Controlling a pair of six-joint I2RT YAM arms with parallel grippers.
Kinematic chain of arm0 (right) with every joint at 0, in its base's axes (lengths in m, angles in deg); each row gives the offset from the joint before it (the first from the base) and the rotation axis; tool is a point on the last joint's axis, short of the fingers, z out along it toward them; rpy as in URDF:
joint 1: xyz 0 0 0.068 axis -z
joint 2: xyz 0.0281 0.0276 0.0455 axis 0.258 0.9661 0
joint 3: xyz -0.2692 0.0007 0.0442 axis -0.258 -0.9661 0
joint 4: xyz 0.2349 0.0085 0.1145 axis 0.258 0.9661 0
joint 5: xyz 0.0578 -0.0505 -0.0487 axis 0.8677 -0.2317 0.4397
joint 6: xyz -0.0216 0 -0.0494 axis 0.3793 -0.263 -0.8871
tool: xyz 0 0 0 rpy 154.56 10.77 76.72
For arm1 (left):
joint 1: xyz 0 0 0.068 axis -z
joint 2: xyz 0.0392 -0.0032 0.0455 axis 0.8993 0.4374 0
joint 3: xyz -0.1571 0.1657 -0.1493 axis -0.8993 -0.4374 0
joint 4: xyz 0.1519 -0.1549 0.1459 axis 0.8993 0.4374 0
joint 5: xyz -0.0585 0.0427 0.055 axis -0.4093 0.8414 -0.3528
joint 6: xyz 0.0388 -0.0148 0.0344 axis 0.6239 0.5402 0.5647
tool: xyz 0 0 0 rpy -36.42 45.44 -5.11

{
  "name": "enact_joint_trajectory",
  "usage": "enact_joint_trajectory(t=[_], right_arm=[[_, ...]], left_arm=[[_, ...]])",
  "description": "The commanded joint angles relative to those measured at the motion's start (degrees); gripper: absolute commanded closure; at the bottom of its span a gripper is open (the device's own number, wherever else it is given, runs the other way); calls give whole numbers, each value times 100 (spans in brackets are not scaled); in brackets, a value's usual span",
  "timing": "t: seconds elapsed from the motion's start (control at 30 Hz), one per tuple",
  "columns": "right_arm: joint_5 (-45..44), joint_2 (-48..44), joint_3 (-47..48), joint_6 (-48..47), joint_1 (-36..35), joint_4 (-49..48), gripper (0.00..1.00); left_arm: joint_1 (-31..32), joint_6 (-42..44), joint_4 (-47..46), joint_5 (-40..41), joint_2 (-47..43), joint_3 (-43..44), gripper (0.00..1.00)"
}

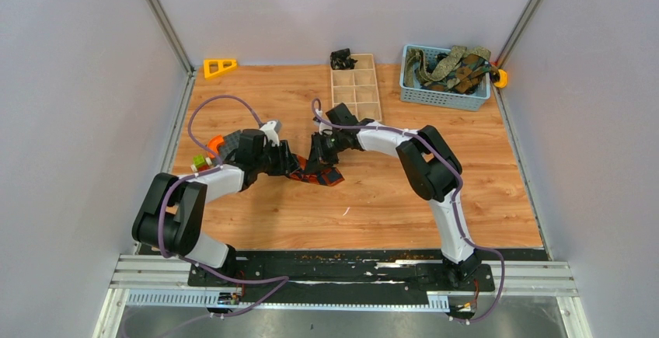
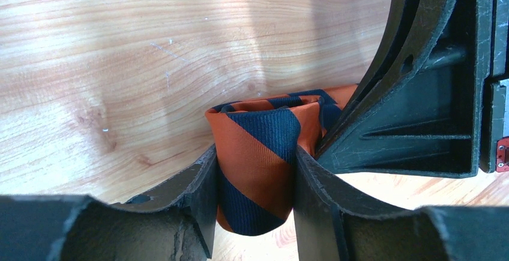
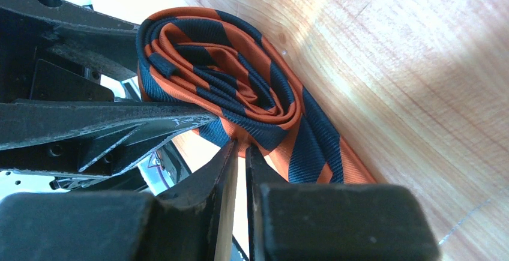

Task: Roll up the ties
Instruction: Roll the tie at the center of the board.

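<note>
One tie [image 2: 258, 153]: rolled on counter [image 1: 388, 198].
Your left jaws: clamp it.
Your right jaws: pinch its edge.

You have a left arm [image 1: 186, 198] and a right arm [image 1: 431, 167] built of white shells between bulky black joints, with purple cables [image 1: 225, 101] looping along them, and scuffed dark fingers [image 2: 327, 213].

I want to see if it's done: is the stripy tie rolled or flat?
Mostly rolled: the orange and navy striped fabric tie sits in spiral coils, one end trailing loose.
</note>
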Motion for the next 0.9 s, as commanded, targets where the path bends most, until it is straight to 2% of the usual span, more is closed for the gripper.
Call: enact_joint_trajectory(t=[0.0,0.57,0.87], right_arm=[[-238,-234,-130,-155,77,-9,88],[-373,-886,-785,-231,523,-134,89],[-432,-1247,-1146,-285,723,-237,84]], left_arm=[[190,366,485,793,-195,52,53],[1107,776,1931,3110,-267,806,55],[1596,982,2467,4123,25,1291,55]])
